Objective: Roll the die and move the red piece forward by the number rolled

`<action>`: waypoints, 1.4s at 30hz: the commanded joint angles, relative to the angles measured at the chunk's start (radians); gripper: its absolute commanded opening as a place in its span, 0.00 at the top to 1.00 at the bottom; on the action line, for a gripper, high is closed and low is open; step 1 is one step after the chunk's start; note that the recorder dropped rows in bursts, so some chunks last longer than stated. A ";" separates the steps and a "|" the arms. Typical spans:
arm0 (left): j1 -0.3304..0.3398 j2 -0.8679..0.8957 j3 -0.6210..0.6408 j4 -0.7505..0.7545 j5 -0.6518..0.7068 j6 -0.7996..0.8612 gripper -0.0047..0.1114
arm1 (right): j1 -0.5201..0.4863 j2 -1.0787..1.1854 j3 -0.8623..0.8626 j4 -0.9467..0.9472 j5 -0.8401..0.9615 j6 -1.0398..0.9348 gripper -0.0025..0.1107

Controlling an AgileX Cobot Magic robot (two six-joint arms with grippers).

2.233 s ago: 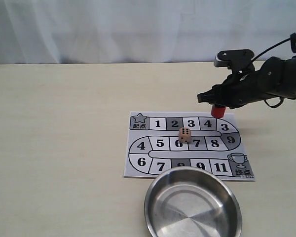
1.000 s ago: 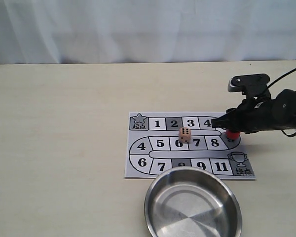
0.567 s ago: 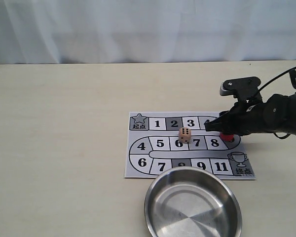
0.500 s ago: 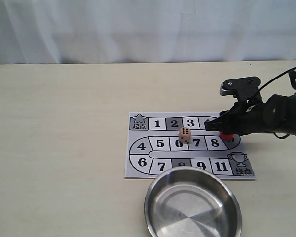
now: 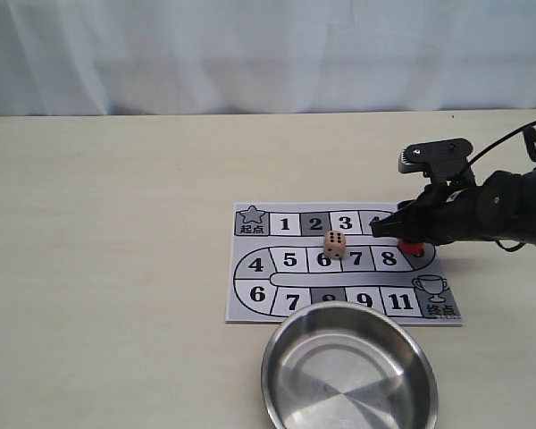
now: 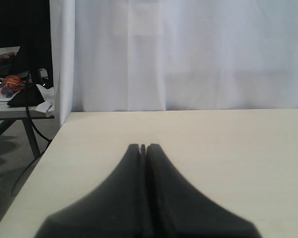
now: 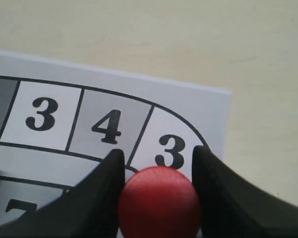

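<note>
Room around the right gripper (image 5: 402, 231) is mixed: ahead of its fingertips the printed board (image 5: 235, 308) runs on flat and open, while the paper's edge lies just beside the gripper on the arm's side, with bare bench (image 5: 107, 223) past it. This gripper is closed on the red piece (image 7: 159, 201), its two dark tapered fingers (image 7: 109, 171) pressed to either side of the peg. The peg is low over the bend of the track, just past the curved square marked 3; the wrist view cannot show whether its base touches the paper. It is a smooth, matte, round-topped cylinder. Well ahead of the gripper's tips, on the middle row near the 6 and 7, sits the die (image 5: 335, 243), a pale wooden cube with one six-dot face towards the exterior camera. On the camera side of the gripper a shiny round steel bowl (image 5: 268, 366) with a raised rim overlaps the board's near edge. The left gripper (image 6: 143, 147) is well apart from all this, over bare bench near its corner, fingers pressed together with nothing between them. Count: one die, one red piece, one board, one bowl, two grippers.
</note>
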 commanded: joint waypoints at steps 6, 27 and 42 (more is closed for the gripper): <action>0.000 -0.001 -0.005 -0.002 -0.011 -0.002 0.96 | 0.000 0.000 0.003 0.000 0.061 -0.006 0.76; 0.000 -0.001 -0.005 -0.002 -0.009 -0.002 0.96 | 0.000 -0.012 0.001 0.004 0.053 -0.002 0.34; 0.000 -0.001 -0.005 -0.002 -0.009 -0.002 0.96 | 0.000 -0.190 0.001 0.096 0.074 0.006 0.43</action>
